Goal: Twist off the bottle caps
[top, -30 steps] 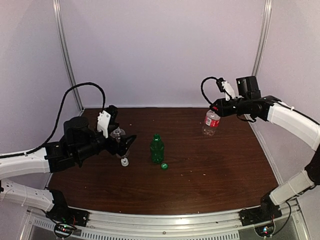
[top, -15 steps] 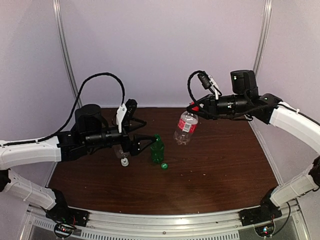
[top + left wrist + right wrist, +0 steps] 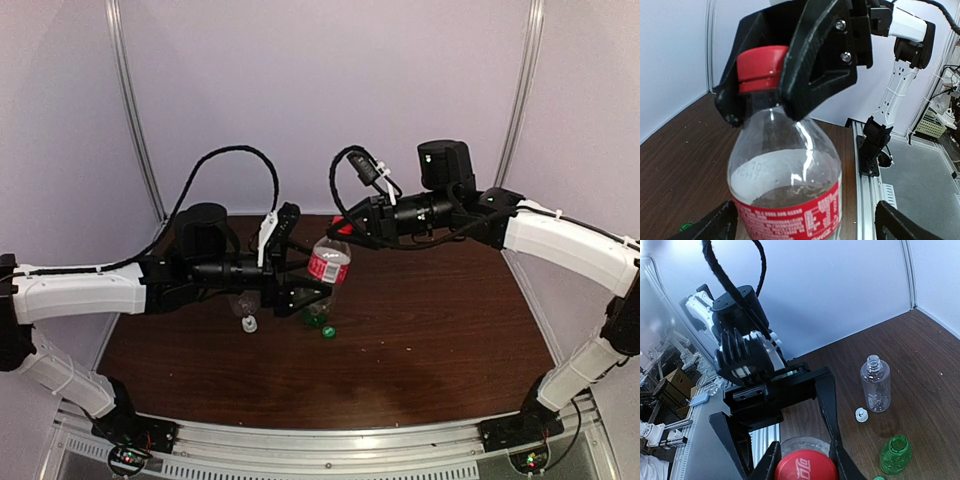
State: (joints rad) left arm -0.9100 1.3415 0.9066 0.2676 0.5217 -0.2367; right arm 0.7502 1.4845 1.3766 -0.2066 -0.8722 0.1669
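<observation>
The red-labelled bottle [image 3: 328, 265] hung tilted in the air above the middle of the table [image 3: 420, 340], its red cap [image 3: 760, 67] on its neck. Its walls were clear above the label; whether it held anything could not be told. The right gripper [image 3: 345, 228] was clenched on the neck just under that cap, its black fingers [image 3: 815, 60] pressed against both sides. The left gripper [image 3: 310, 277] was spread wide, one fingertip on either side of the bottle's labelled body, not closed on it.

Below and behind them, the clear bottle [image 3: 875, 382] stood upright on the wood with its mouth open, see-through from neck to base. The white cap [image 3: 861, 414] lay just beside its foot. Nearer the centre the green bottle [image 3: 896, 454] also stood upright and uncapped, and the green cap [image 3: 328, 332] lay close by on the table. From above, the left arm and its fingers covered most of both standing bottles.
</observation>
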